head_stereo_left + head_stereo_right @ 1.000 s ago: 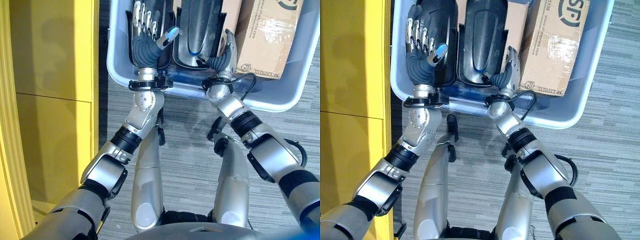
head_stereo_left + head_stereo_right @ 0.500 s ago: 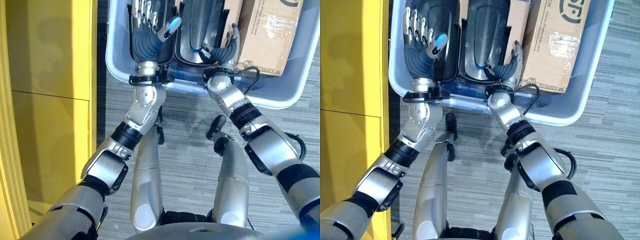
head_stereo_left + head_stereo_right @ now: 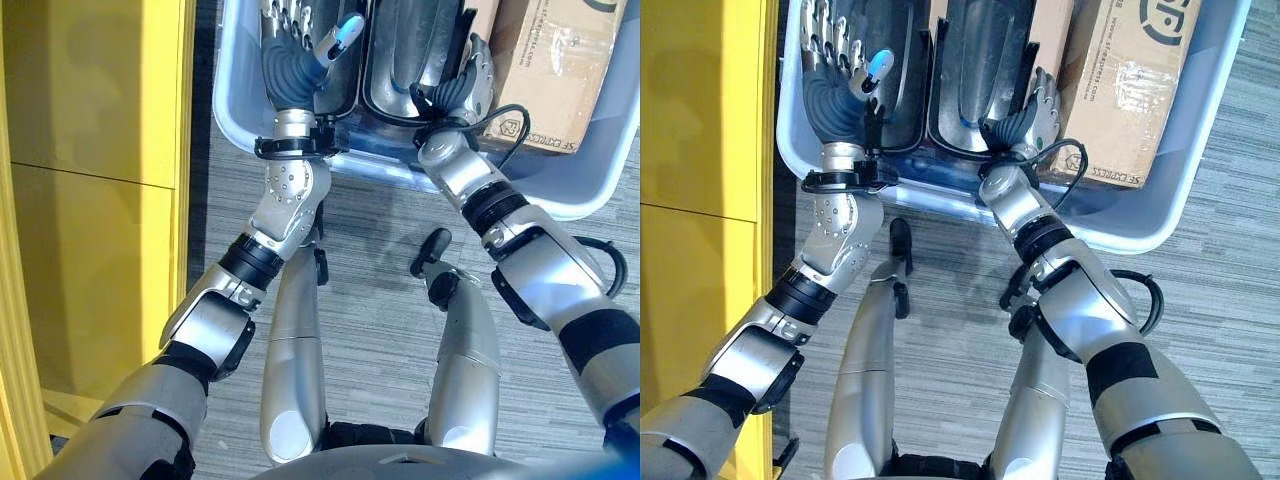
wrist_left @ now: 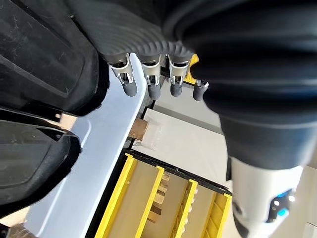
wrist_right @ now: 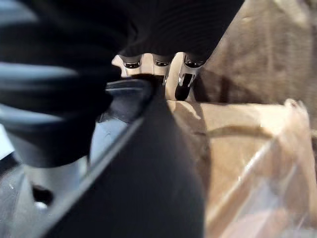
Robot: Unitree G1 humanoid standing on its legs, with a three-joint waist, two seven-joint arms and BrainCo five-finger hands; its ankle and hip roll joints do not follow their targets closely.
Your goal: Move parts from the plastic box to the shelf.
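The pale blue plastic box stands on the floor and holds two black curved parts side by side. My left hand lies open on the left black part. Its straight fingers point forward above the box, thumb held apart. My right hand sits at the right rim of the right black part, squeezed against a cardboard box. Its fingers lie open beside the rim, with the thumb on the part's inner side.
The yellow shelf rises along the left, close to the plastic box, and its compartments show past my left hand. A second cardboard box stands behind the right part. Grey striped carpet lies around the box.
The right hand has pushed deeper into the box. The right hand moved down along the right part's rim and stayed open. The view has shifted a little.
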